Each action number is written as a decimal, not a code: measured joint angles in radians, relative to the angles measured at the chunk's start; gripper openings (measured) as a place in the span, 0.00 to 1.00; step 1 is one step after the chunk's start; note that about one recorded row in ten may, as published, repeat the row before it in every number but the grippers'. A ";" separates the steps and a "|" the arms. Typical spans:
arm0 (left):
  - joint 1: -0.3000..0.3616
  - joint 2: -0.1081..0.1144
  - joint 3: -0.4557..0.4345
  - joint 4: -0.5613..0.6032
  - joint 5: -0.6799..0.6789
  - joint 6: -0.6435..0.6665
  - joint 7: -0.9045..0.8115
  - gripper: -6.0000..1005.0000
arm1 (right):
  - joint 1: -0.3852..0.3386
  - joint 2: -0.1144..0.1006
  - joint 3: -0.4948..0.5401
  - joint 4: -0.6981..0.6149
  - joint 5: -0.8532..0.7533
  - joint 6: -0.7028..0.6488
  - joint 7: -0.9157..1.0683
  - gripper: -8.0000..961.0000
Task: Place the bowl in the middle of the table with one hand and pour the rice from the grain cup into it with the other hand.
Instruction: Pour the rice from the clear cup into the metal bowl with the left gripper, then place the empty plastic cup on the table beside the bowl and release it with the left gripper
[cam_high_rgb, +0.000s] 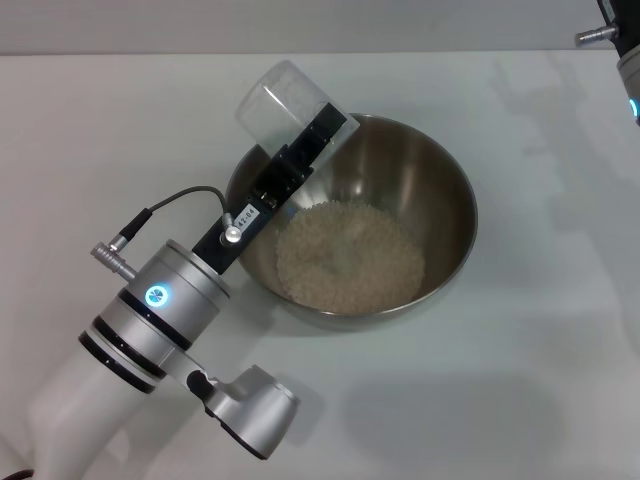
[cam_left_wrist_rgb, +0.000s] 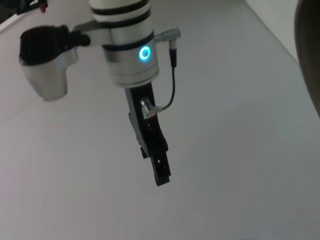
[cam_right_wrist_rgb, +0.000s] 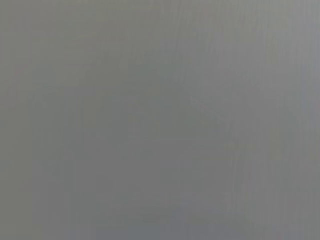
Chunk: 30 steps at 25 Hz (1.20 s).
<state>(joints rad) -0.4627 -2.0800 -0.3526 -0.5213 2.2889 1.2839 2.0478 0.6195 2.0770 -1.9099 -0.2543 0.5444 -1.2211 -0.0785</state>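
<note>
Near the middle of the white table (cam_high_rgb: 540, 330) sits the bowl (cam_high_rgb: 440, 180), its shiny steel wall open toward the camera. Inside it lies the rice (cam_high_rgb: 350, 257), a pale mound covering most of the bottom.

Over the bowl's far-left rim, the left gripper (cam_high_rgb: 300, 160) reaches in from the lower left, its black fingers clamped on the grain cup (cam_high_rgb: 275, 100). That cup lies tipped well over, its closed end pointing up and away to the far left, its mouth turned down toward the bowl and hidden behind the fingers. A few grains seem to cling inside the clear wall; whether more remain I cannot tell.

At the far right corner of the head view only a small part of the right arm (cam_high_rgb: 628, 60) shows, well apart from the bowl. Its gripper is out of sight there, and the right wrist view shows only a plain grey field.
</note>
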 joint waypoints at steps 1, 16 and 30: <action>-0.001 0.000 0.002 0.001 0.000 0.000 0.012 0.03 | 0.000 0.000 0.000 0.000 0.000 0.000 0.000 0.78; 0.003 0.000 0.035 0.026 0.038 -0.018 0.060 0.03 | 0.002 0.000 0.004 -0.002 -0.002 -0.016 -0.001 0.78; 0.021 0.000 0.007 0.014 0.021 -0.051 0.003 0.03 | -0.007 0.003 0.002 0.002 -0.002 -0.065 0.000 0.78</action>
<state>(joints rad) -0.4413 -2.0801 -0.3457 -0.5075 2.3097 1.2328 2.0508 0.6126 2.0797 -1.9077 -0.2521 0.5429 -1.2860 -0.0784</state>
